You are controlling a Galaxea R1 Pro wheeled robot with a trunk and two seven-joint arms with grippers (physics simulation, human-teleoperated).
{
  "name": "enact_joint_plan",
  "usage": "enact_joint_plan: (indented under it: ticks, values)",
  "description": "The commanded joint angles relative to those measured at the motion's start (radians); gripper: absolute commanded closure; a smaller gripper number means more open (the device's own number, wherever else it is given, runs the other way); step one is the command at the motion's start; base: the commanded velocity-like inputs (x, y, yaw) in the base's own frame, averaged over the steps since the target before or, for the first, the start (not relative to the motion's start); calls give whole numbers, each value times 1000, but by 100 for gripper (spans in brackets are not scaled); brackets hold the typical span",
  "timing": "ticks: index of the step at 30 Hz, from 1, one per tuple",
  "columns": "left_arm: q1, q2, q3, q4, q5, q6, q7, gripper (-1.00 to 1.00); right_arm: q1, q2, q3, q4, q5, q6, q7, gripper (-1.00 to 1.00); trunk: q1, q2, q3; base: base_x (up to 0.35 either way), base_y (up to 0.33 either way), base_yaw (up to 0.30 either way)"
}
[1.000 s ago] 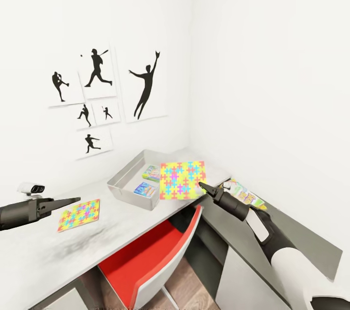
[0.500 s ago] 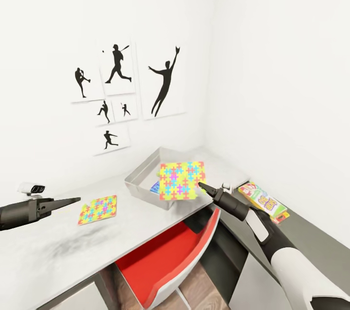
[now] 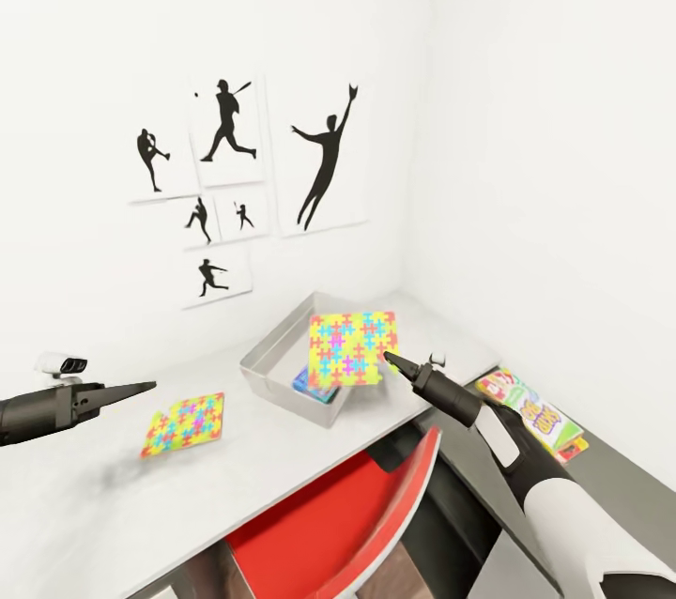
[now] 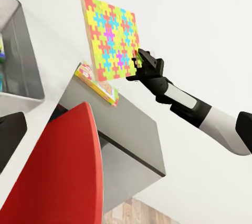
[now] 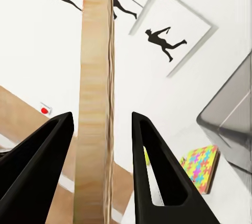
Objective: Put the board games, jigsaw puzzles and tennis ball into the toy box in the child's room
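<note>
Holding a jigsaw puzzle (image 3: 352, 348) clamped upright by its corner in my right gripper (image 3: 391, 358), I see the toy box (image 3: 272, 372) just beyond at ten o'clock.

The puzzle (image 3: 352, 348) held up by the right gripper (image 3: 391, 359) has a matt, bright printed face, and its edge (image 5: 94, 103) between the gripper's smooth black fingers (image 5: 155, 166) looks like pale grained wood; the tub (image 3: 282, 372) just below it looks like dull brushed grey metal. The desk top (image 3: 113, 496) beside the left gripper (image 3: 145, 385) is smooth matt light grey; the chair (image 3: 329, 524) under it is glossy red plastic.
</note>
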Motion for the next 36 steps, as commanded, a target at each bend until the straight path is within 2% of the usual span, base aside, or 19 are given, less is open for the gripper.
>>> enact_joint_plan:
  ticks: [1,9,22,36]
  values:
    - [-1,0,0,0,-1,11,-4,-100,-1,0,1,0,-7,9,2,100,1,-2,-2,295,-25,1]
    - [-1,0,0,0,0,10,-4,-100,0,0,2,0,-8,9,3,100,1,-2,-2,312,7,26]
    - [-1,0,0,0,0,10,-4,-100,0,0,1,-1,-7,9,4,100,1,-2,-2,229,-148,238]
    - [-1,0,0,0,0,11,-4,-100,0,0,1,0,-7,9,5,100,1,-2,-2,29,-25,15]
